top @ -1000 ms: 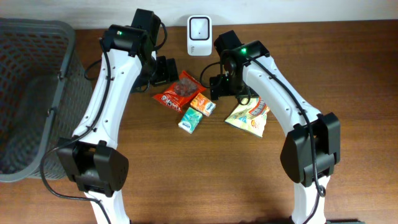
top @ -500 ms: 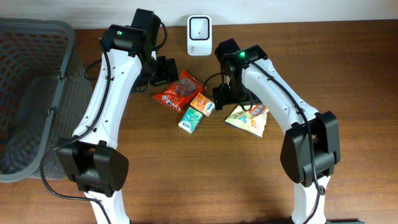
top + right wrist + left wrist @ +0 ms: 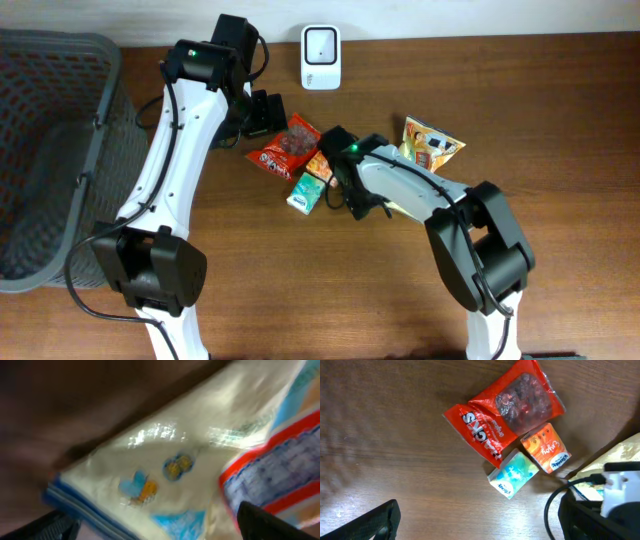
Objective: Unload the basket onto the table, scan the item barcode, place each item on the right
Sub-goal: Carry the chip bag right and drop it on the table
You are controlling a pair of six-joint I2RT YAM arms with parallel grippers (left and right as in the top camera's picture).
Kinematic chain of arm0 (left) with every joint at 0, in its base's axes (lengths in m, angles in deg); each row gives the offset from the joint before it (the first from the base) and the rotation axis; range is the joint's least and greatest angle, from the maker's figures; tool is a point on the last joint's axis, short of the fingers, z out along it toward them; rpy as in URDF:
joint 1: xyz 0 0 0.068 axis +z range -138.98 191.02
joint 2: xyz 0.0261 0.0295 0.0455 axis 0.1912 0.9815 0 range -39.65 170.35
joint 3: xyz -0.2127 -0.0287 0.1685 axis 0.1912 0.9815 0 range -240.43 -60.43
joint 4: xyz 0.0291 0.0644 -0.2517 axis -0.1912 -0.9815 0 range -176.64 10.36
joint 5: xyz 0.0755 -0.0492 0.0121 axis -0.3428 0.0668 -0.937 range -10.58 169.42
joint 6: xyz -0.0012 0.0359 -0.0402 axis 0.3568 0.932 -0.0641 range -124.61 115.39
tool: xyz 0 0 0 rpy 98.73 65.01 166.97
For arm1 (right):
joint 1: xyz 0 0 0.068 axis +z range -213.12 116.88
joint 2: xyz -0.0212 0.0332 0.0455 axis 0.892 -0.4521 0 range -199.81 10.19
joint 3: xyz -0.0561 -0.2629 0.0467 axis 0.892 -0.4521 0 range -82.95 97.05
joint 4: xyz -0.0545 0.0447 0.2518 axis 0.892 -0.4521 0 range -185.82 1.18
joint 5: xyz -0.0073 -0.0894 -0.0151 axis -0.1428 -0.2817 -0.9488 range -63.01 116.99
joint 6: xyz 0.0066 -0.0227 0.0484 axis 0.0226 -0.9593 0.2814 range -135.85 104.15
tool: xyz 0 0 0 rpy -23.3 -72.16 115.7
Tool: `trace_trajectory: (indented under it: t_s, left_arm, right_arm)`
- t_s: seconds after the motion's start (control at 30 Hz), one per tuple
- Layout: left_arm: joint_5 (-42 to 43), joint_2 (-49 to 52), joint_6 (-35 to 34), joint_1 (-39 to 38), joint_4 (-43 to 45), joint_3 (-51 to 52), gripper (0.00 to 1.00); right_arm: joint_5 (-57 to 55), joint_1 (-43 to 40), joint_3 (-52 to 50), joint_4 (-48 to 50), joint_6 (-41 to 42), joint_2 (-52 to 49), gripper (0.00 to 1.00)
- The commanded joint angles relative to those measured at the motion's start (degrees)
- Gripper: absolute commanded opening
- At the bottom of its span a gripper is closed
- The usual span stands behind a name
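Main thing here is the bag vs the right gripper — the gripper sits right over it, pointing down; in the right wrist view the crinkly yellow-white film fills the frame and lies between the two fingers. From overhead the bag lies on the table right of centre, long axis slanting from near-left to far-right; its far end sticks out past the right arm, the near end is hidden under the wrist. The right arm is clearly the nearer one; the left gripper hangs by the red pouch, well apart from the bag.

Tool state: right jaws spread wide, nothing pinched; the wrist picture is blurry, so I honestly can't say if the tips touch the film or hover just off it. Left jaws are spread wide too, holding nothing.

My guess at the next move — close across the bag's short side, lift, then carry it to the scanner at the far edge, well apart from the bag; I can't pick out which side has the barcode. The orange pack and teal pack sit just beside the wrist, so a sloppy close could nudge them.
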Motion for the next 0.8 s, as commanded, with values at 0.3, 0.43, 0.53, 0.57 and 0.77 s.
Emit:
trace_trajectory:
  t_s: [0.3,0.43,0.53,0.57,0.77]
  left_arm:
    - [-0.39,-1.31,-0.7,0.02,-0.09,-0.79,0.99]
    - [-0.37,-1.31,-0.7,0.02,-0.09,-0.79,0.99]
    - [-0.37,-1.31,-0.7,0.02,-0.07,-0.79,0.99]
    - [-0.39,-1.31,-0.7,0.02,-0.09,-0.79,0.99]
    - [-0.37,-1.31,-0.7,0.02,-0.07,-0.79,0.99]
  right_arm:
    - [7.02,-8.7,-3.32,10.32,2.95,-3.45,0.04]
    - [18.67,-12.22,11.41,-1.9,3.32,-2.73,0.04]
    - [31.45,-15.63,29.33,-14.29,0.85,-2.58,0.04]
    - [36.41,-16.9,34.82,-17.79,-0.52,-2.58,0.04]
    - [60.02,-28.68,44.74,-23.78,-4.28,-2.91,0.04]
